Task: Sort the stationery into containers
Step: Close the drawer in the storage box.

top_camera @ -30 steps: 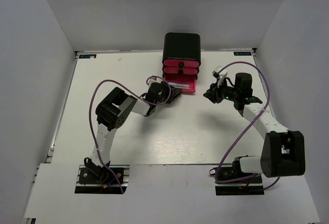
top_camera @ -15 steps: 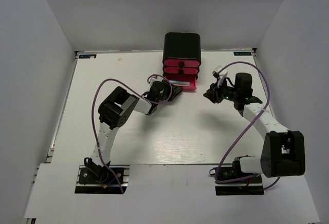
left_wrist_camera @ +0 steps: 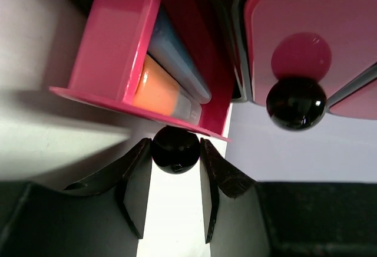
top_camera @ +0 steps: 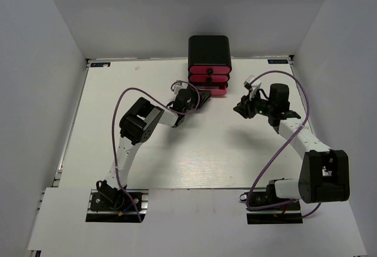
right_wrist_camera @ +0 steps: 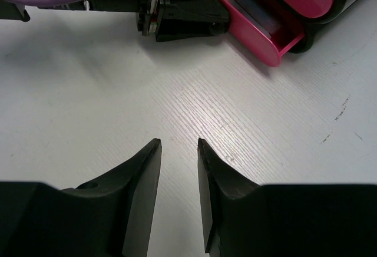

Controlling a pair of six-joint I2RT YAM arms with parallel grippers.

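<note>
Seen from above, a white wood-grain table (top_camera: 177,157) is being closed in by plain white walls (top_camera: 188,9) at the back and on both sides. A black case (top_camera: 209,49) is standing at the far edge, near the middle, with its pink drawer fronts facing the arms. The bottom drawer (top_camera: 218,92) is sitting partly pulled out, and the left gripper (top_camera: 203,96) is being held at its front. The right gripper (top_camera: 238,108) is being held just to the right of the drawers, apart from them. Purple cables (top_camera: 126,96) are looping over both arms.

In the left wrist view, the black knob (left_wrist_camera: 175,149) of the bottom drawer is being clamped between the two fingers (left_wrist_camera: 135,180), one on each side. Inside the open drawer an orange marker (left_wrist_camera: 158,89) and a light blue marker (left_wrist_camera: 177,56) are lying side by side, touching along their length. A second knob (left_wrist_camera: 296,102) is being shown on the neighbouring closed drawer front.

In the right wrist view, the right gripper's fingers (right_wrist_camera: 141,180) are being held slightly apart over bare tabletop, gripping nothing. Faint dark scuffs (right_wrist_camera: 341,111) are marking the white grain to the right. The pink drawer and the left gripper are being caught along the top edge.
</note>
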